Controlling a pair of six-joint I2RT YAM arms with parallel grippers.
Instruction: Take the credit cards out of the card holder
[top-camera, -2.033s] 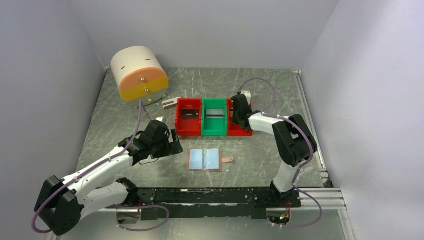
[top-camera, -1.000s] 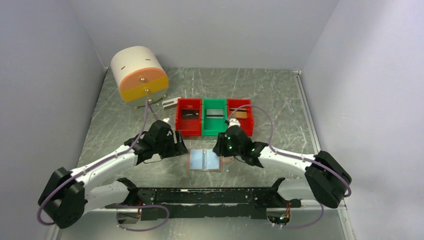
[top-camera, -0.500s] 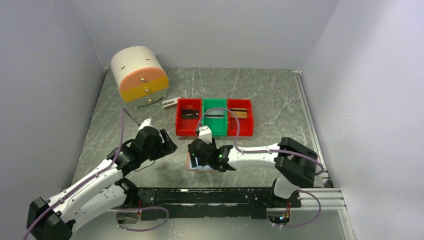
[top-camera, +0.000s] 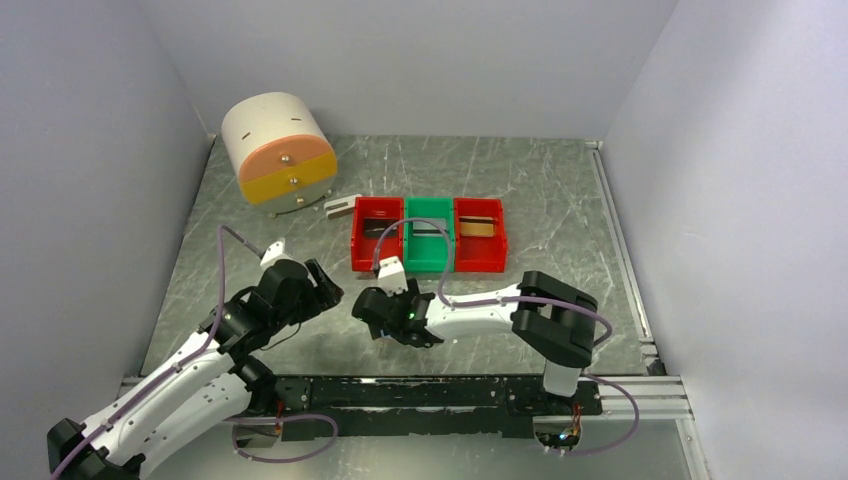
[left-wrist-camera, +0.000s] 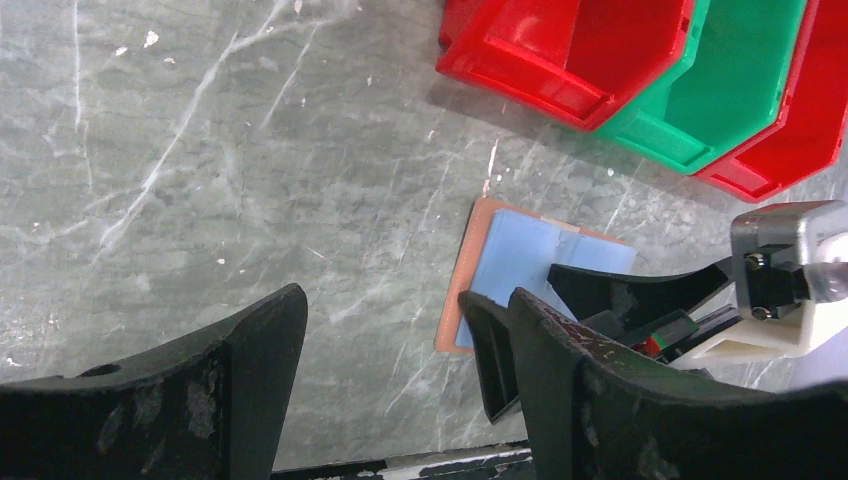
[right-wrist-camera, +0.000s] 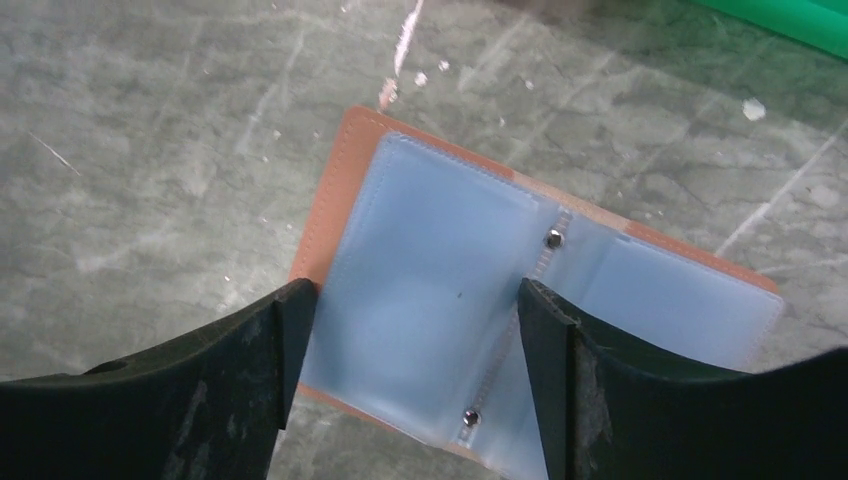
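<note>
Far L, back: white cylindrical drawer unit (top-camera: 278, 148) w/ orange + yellow drawer fronts, standing on grey marbled table (top-camera: 560, 180). Just R of it is a small grey-white block (top-camera: 343, 205), lying flat.

L gripper (left-wrist-camera: 405, 310): black 2-finger pincer, released, jaws spread wide. Bare table, the holder's L edge and a finger of the R gripper show between them in the wrist cam. It sits L of the card holder, not touching it.

Centre, near edge: small tan-brown folding leather-like card holder (right-wrist-camera: 440, 270), opened flat on the table. Pale blue clear pockets face up, 2 metal studs along the fold. In the top view it's mostly hidden under the R arm's head.

R gripper (right-wrist-camera: 415, 300): released, jaws wide, grasping nothing. It's over the holder's L pocket, w/ one finger at the holder's L edge and the other by the fold. Contact w/ the pocket: can't tell.

Behind the holder: 3 plastic bins in a row, side by side: L red bin (top-camera: 358, 240), green bin (top-camera: 430, 262), R red bin (top-camera: 480, 262).

Thin flat plastic credit cards (top-camera: 479, 228) lie in the bins. Gold-brown one in R red bin, dark/grey one in green bin, dark one in L red bin, partly behind a purple cable (top-camera: 385, 245).
</note>
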